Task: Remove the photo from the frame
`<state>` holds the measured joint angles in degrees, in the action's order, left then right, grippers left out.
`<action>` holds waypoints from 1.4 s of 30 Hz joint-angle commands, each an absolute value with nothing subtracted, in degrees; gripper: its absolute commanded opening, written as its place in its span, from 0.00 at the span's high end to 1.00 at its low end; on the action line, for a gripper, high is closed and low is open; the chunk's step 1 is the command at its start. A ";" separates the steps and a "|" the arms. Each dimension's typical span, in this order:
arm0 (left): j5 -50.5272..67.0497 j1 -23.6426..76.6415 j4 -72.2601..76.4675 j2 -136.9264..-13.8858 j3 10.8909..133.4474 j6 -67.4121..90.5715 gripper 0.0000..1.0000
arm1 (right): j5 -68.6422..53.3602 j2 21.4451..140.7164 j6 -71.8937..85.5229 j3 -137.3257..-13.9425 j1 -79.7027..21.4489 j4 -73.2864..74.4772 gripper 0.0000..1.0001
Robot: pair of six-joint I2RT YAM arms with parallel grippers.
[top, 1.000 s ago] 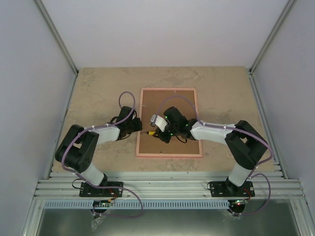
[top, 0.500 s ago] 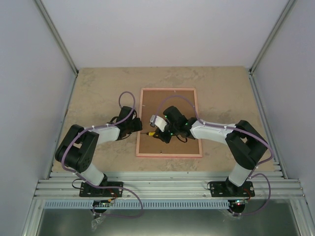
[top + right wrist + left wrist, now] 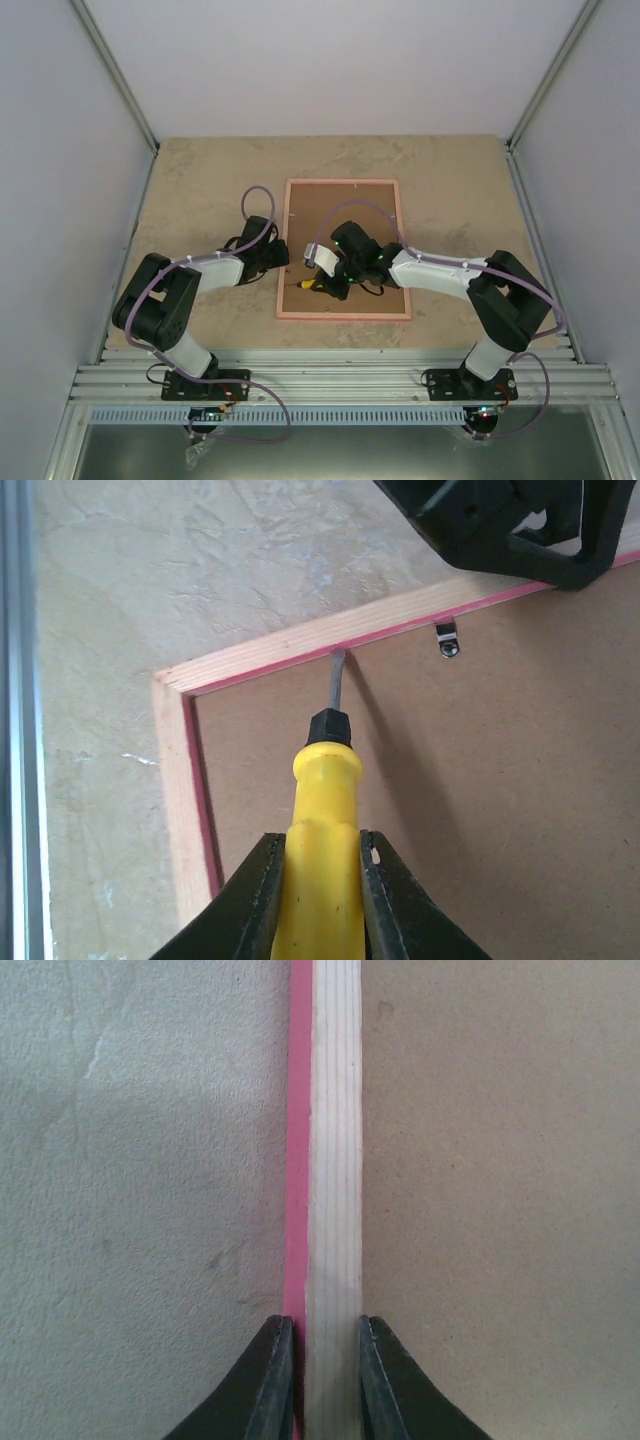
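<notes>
The frame [image 3: 345,215] lies face down at the table's middle, brown fibreboard up, with a pink rim. The photo is hidden under the fibreboard. My left gripper [image 3: 282,258] is shut on the frame's left rail [image 3: 335,1160], one jaw on each side of it. My right gripper [image 3: 328,281] is shut on a yellow-handled screwdriver [image 3: 322,810] over the frame's near-left part. The screwdriver's tip [image 3: 337,660] touches the inner edge of the left rail [image 3: 260,650], near the frame's corner. A small metal tab [image 3: 447,640] sits on that rail further along.
The beige stone-pattern table [image 3: 200,190] is walled by grey panels on the left, back and right. A ribbed metal rail [image 3: 340,375] runs along the near edge by the arm bases. The left gripper's black body [image 3: 510,520] is close above the screwdriver tip.
My right gripper has moved the screwdriver toward the near-left corner of the frame. The left gripper and the frame have stayed in place.
</notes>
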<state>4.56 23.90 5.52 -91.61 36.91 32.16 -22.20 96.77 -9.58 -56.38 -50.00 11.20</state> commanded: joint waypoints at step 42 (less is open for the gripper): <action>7.01 24.08 0.48 -93.61 36.52 33.50 0.87 | -16.22 102.68 -4.51 -63.08 -50.05 16.19 1.00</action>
<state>4.60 23.88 5.10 -91.64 37.12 32.12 -13.78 100.33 -4.29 -60.53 -49.93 10.15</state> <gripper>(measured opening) 0.172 0.175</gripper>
